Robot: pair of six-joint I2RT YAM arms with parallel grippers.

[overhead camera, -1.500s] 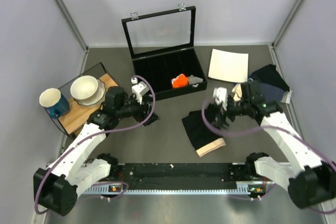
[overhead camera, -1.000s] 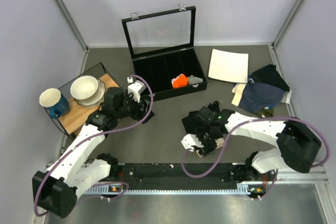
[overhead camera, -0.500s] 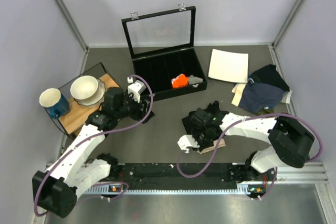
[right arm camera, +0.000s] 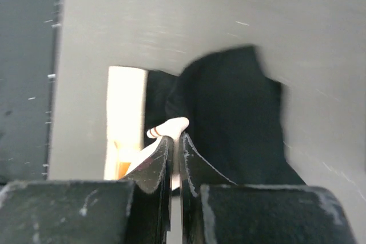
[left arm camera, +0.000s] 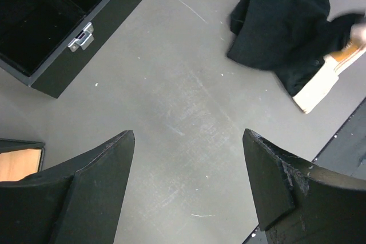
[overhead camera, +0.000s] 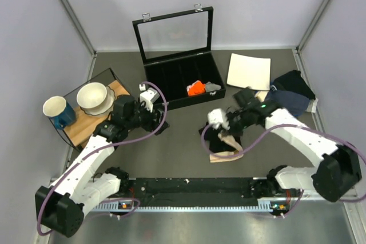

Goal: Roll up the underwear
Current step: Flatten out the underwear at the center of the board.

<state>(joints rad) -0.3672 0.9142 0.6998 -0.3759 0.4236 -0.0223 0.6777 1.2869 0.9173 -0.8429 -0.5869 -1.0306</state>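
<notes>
The underwear (overhead camera: 220,147) lies mid-table (overhead camera: 183,152), at 5 o'clock from the black case (overhead camera: 183,84). The right gripper (overhead camera: 229,136) is clamped on its pale waistband edge. The left gripper (overhead camera: 162,119), at 9 o'clock from the underwear, hangs with its fingers wide apart

Right pincer (right arm camera: 176,137) tight on underwear (right arm camera: 234,112)
</notes>
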